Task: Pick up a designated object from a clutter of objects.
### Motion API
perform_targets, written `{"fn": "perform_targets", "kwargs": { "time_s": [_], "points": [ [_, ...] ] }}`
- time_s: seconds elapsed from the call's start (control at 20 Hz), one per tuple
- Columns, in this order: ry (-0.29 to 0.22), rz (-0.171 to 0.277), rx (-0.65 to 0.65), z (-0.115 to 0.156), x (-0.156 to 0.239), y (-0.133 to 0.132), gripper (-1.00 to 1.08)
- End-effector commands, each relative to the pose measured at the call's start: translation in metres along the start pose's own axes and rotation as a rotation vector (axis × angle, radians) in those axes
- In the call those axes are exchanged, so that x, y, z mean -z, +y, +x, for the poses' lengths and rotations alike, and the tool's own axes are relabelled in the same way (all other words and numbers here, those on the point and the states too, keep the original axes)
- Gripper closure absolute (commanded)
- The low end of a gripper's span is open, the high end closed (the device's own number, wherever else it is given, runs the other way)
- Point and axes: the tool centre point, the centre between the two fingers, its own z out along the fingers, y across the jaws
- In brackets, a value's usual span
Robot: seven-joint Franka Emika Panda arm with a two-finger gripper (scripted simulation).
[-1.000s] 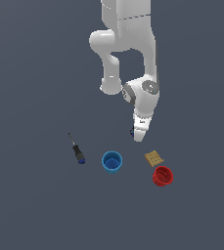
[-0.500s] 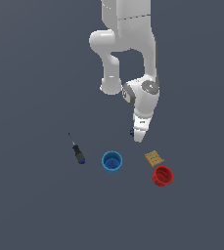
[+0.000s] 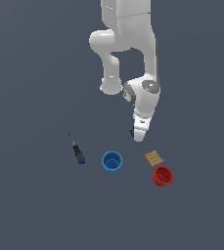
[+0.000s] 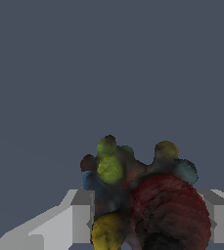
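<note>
The white arm's gripper (image 3: 139, 138) hangs low over the grey floor, and the tiny dark lumpy cluster of yellow, red and blue balls (image 4: 140, 200) sits between its 2 pale fingers (image 4: 77, 217). Whether they press it I cannot tell. I would close squarely on the lump, then lift straight up, staying clear of the blue cup (image 3: 112, 161) and tan square cracker (image 3: 153, 157) nearby.
</note>
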Motion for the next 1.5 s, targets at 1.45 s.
{"fn": "perform_targets", "kwargs": {
  "time_s": [1.45],
  "points": [
    [0.001, 0.008, 0.005, 0.042, 0.226, 0.078, 1.08]
  ]
}}
